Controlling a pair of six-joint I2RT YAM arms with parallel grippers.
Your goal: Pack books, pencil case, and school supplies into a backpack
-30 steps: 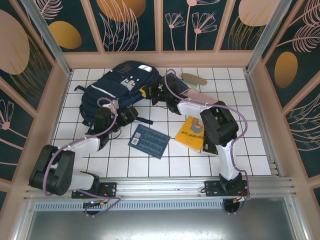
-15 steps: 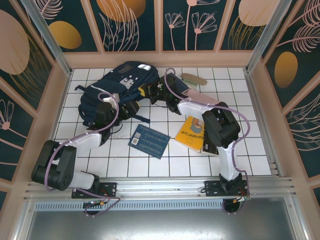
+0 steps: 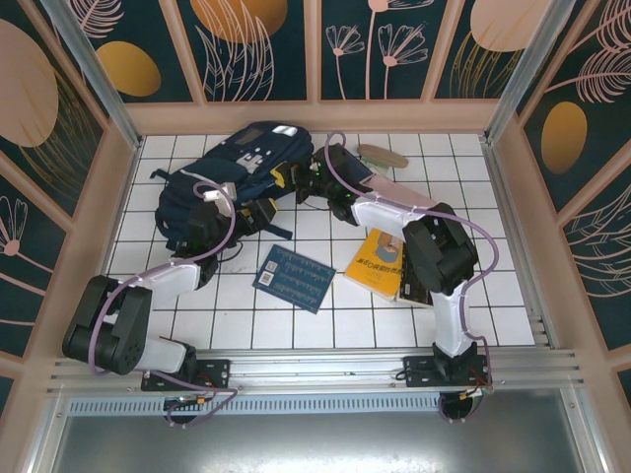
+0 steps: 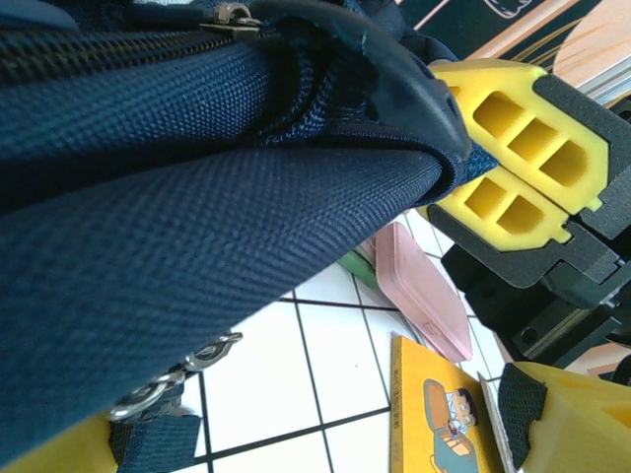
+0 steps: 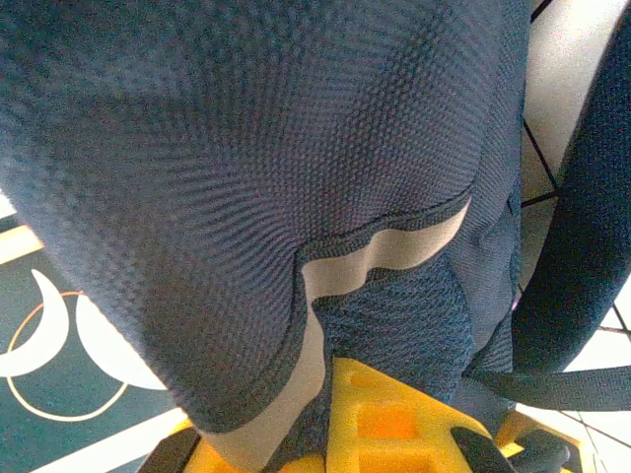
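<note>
Diagonally, the backpack (image 3: 235, 169) lies from near-left to far-right, right fingers (image 4: 513, 133) clenched on its rim, left fingers (image 4: 577, 419) spread.

White tiled floor (image 3: 246, 325), floral wall panels (image 3: 256, 49)

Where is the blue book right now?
In the top view, the blue book lies flat near the middle of the table, left of the yellow book and nearer the arm bases than the backpack.

Matt woven cloth backpack (image 4: 197, 227), glossy white tiles (image 4: 325, 355)
</note>
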